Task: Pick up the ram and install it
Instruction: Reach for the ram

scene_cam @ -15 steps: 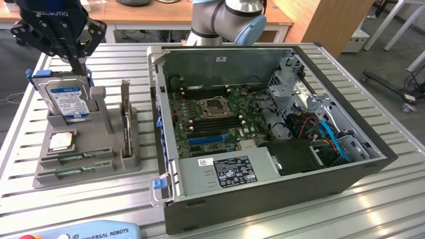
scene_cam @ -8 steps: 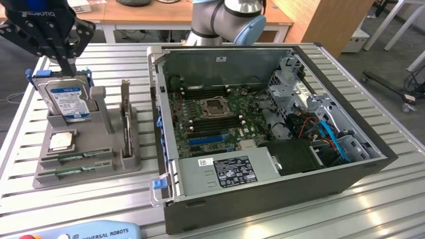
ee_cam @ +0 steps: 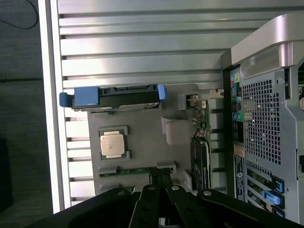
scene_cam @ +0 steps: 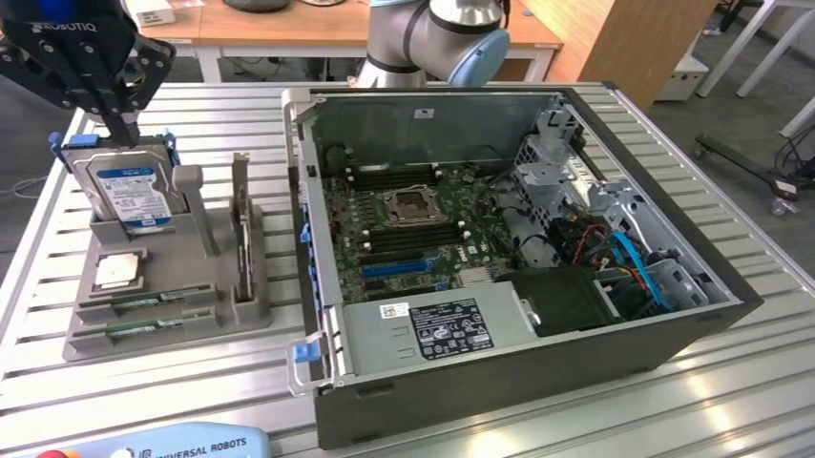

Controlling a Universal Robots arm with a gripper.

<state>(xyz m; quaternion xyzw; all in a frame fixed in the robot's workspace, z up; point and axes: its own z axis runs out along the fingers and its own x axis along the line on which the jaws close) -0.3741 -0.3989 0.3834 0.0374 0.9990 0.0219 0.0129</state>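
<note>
Two ram sticks, thin green boards, lie in slots at the front of the grey holder (scene_cam: pixel 191 334): one ram (scene_cam: pixel 147 301) and a second ram (scene_cam: pixel 137 327) just in front of it. In the wrist view a ram (ee_cam: pixel 135 171) shows as a green strip, partly covered by my fingertips. My black gripper (scene_cam: pixel 126 136) hangs shut over the back of the holder, just above the upright hard drive (scene_cam: pixel 128 196), well apart from the sticks. In the wrist view the gripper (ee_cam: pixel 160 173) is shut with nothing between its fingers.
The open computer case (scene_cam: pixel 510 229) with its motherboard stands on the exterior view's right of the holder. A square processor chip (scene_cam: pixel 118 270) and an upright card (scene_cam: pixel 240 229) also sit in the holder. A pendant (scene_cam: pixel 153 444) lies at the slatted table's front edge.
</note>
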